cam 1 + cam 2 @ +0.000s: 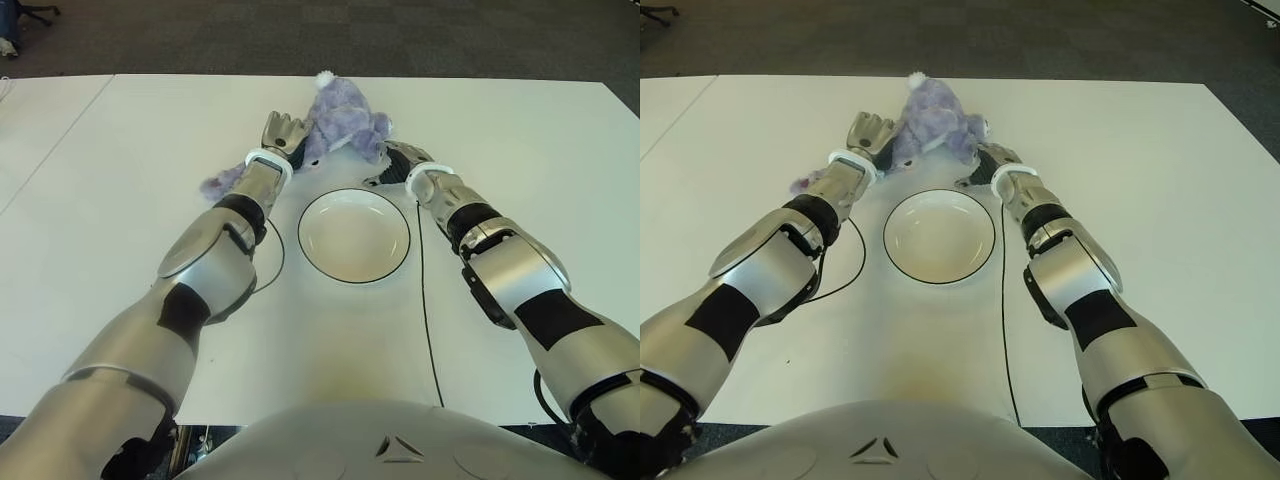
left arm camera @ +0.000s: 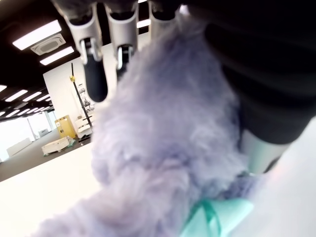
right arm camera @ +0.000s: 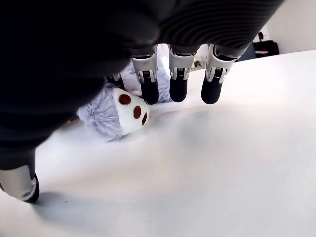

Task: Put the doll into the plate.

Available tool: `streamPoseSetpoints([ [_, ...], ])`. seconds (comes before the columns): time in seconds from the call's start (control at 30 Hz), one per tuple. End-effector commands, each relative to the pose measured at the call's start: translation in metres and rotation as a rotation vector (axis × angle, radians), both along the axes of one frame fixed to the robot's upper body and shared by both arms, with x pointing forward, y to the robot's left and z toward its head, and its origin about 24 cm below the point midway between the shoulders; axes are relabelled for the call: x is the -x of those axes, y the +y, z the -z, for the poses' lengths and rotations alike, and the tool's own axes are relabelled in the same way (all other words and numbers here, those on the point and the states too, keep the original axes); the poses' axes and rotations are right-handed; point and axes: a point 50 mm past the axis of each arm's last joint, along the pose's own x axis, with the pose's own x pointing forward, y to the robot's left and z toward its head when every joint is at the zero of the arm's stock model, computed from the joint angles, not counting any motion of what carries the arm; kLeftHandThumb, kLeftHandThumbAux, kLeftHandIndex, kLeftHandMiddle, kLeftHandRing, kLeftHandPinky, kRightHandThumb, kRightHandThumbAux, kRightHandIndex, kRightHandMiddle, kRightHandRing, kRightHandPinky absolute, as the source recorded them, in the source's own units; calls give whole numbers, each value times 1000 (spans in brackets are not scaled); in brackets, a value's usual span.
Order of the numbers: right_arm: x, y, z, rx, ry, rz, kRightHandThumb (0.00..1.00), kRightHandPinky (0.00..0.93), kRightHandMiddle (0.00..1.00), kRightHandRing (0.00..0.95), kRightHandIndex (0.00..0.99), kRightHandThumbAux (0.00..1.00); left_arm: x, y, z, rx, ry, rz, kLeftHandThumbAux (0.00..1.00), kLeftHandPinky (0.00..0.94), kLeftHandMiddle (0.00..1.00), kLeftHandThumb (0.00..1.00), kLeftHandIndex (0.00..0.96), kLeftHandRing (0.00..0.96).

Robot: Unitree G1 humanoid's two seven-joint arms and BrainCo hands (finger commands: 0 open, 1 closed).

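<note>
While both hands flank it, doll (image 1: 345,124) lies seemingly gripped by the left one.

White table (image 1: 520,160) — grey carpet (image 1: 400,40) beyond.

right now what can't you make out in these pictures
- Left hand grip: in the eye views its fingers are at the doll's left side; in the left wrist view fur fills the picture, so contact is unclear.
- Right hand: eye views show only its back; the right wrist view shows fingers hanging beside the doll's paw, holding nothing.
- Doll's face: turned away in every view.
- Plate: appears in no wrist view.
</note>
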Motion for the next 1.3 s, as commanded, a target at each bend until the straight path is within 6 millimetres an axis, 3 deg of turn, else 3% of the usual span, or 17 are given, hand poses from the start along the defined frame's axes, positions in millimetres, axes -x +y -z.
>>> streamPoseSetpoints([
  [0.03,-6,-4,-14,11,-14,-15,233,0,0,0,123,553,10,-12,17,-9,53,54,703,289,299,683,409,293],
  [0.13,-10,-9,-26,14,-34,-4,236,0,0,0,135,551,10,-12,17,-21,48,58,703,287,296,683,409,291],
  [0.27,-22,-19,-62,36,-110,15,242,0,16,0,155,542,10,-10,18,-43,37,64,703,340,316,683,410,320],
  [0.5,-28,-21,-89,44,-189,16,253,17,43,14,162,544,10,-8,18,-79,38,73,703,312,319,683,410,318],
  [0.97,-32,-22,-116,107,-269,-9,230,42,90,60,149,564,11,-10,18,-35,35,80,700,323,337,686,414,329],
  [1.27,-32,-20,-120,113,-290,-15,241,75,112,84,153,581,10,-12,17,-19,37,83,700,343,349,686,415,340],
  [1.3,-32,-20,-120,110,-292,-15,253,43,109,73,162,594,10,-13,17,-17,37,84,700,342,351,687,416,341],
])
